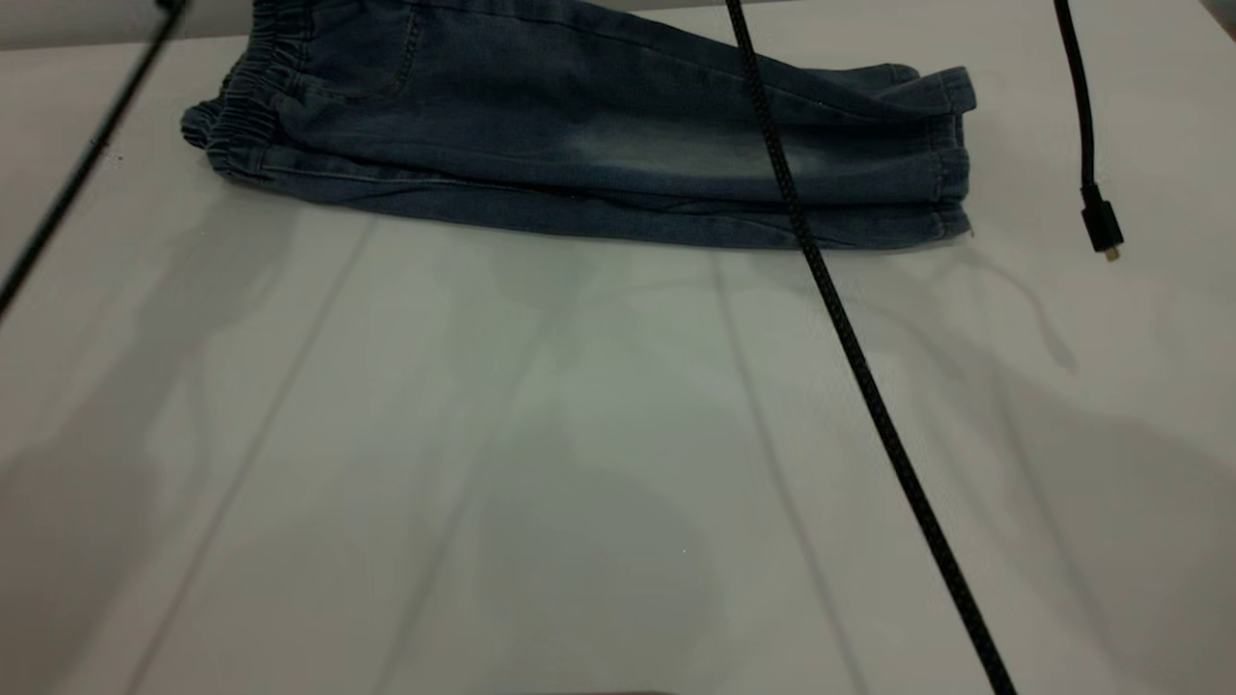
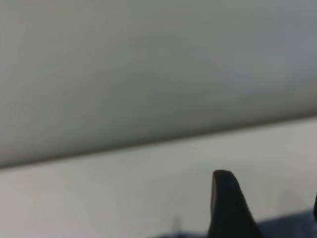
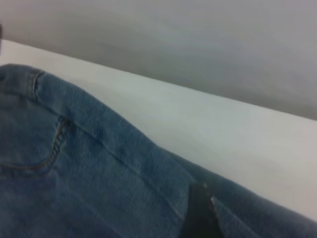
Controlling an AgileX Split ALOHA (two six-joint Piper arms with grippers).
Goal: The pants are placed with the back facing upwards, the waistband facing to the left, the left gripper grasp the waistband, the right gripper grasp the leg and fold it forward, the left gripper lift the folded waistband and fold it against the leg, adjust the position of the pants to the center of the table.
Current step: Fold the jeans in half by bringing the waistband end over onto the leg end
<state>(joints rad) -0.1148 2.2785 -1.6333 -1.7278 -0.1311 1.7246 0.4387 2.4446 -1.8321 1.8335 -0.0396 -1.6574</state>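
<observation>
The pants (image 1: 579, 135) lie folded lengthwise along the far side of the table (image 1: 579, 463). Their gathered waistband (image 1: 241, 116) is at the left and the stitched hems (image 1: 951, 154) at the right. The plain leg with its whitish faded patch (image 1: 666, 152) lies on top. Neither gripper shows in the exterior view. In the left wrist view my left gripper (image 2: 270, 191) is open well above the table, with a strip of denim (image 2: 290, 225) low between its fingers (image 2: 228, 208). In the right wrist view my right gripper (image 3: 200, 215) is raised above the denim (image 3: 99, 163) near a pocket seam (image 3: 57, 144).
A braided black cable (image 1: 850, 347) hangs diagonally across the pants and the table's right half. A second cable with a plug end (image 1: 1101, 227) dangles at the right. A thin black line (image 1: 77, 174) crosses the left corner. A pale wall (image 2: 148, 64) runs behind the table's far edge.
</observation>
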